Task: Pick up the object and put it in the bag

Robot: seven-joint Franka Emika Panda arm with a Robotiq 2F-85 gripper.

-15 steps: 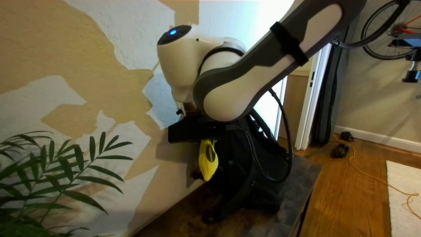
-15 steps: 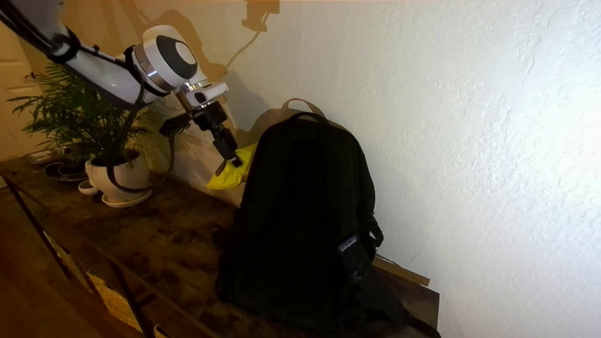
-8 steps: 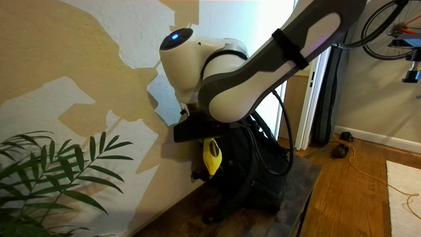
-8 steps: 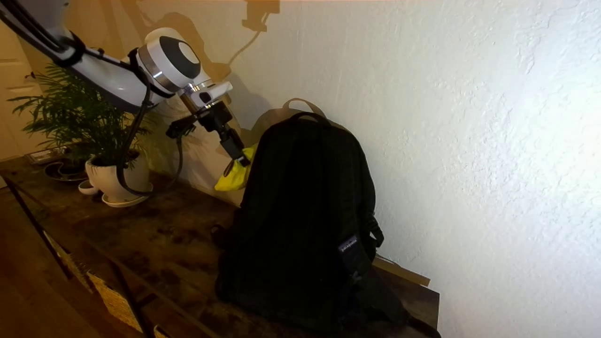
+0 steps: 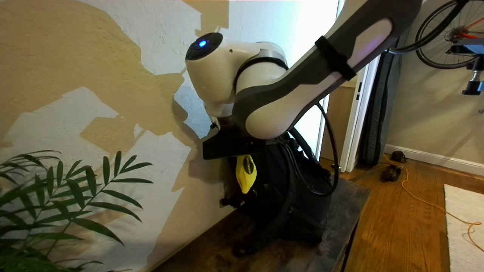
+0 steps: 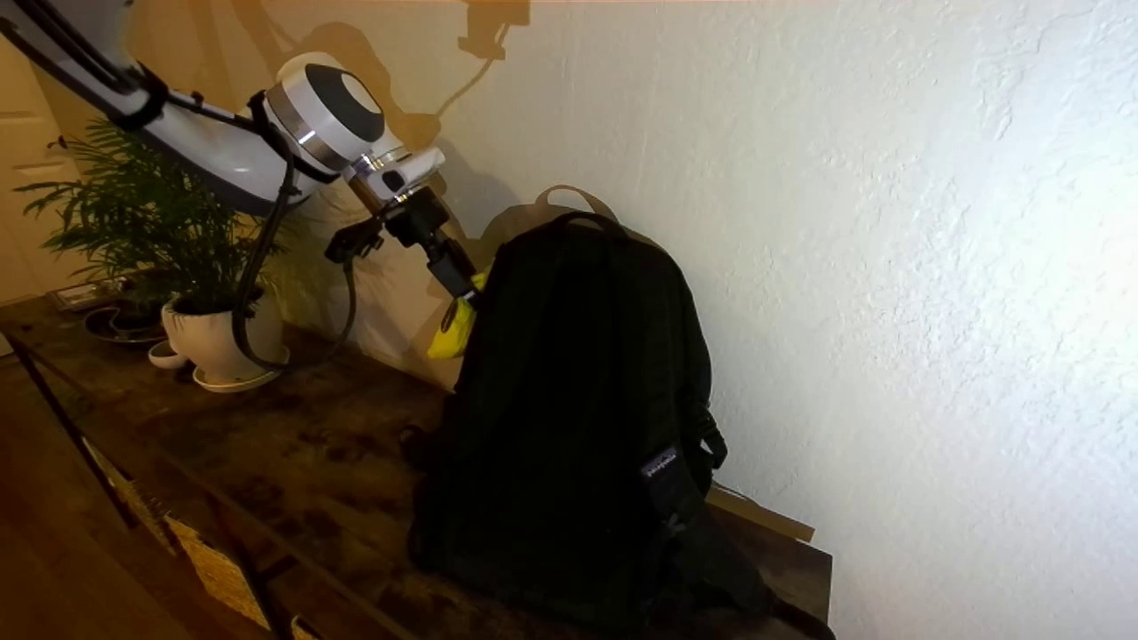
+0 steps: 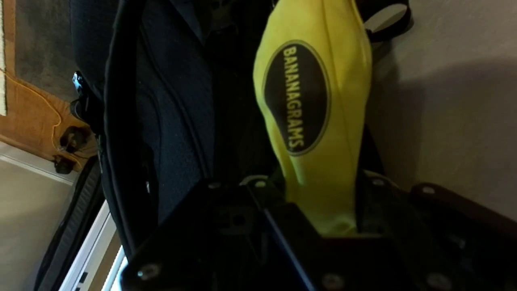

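Rough wall (image 6: 845,222), fabric backpack (image 6: 573,418), tapered yellow pouch (image 7: 317,115) in jaws

Yellow, elongated pouch (image 7: 343,117), marked BANANAGRAMS, hangs beside the black fabric backpack (image 6: 569,409), which stands upright; whether they touch is unclear.

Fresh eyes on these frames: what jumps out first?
The bright yellow elongated fabric pouch marked BANANAGRAMS, gripped between black fingers in the wrist view, comes first. The large black fabric backpack follows, standing on the dark brown tabletop before a white textured wall. Farther along that tabletop sits a green leafy plant in a pale round pot.
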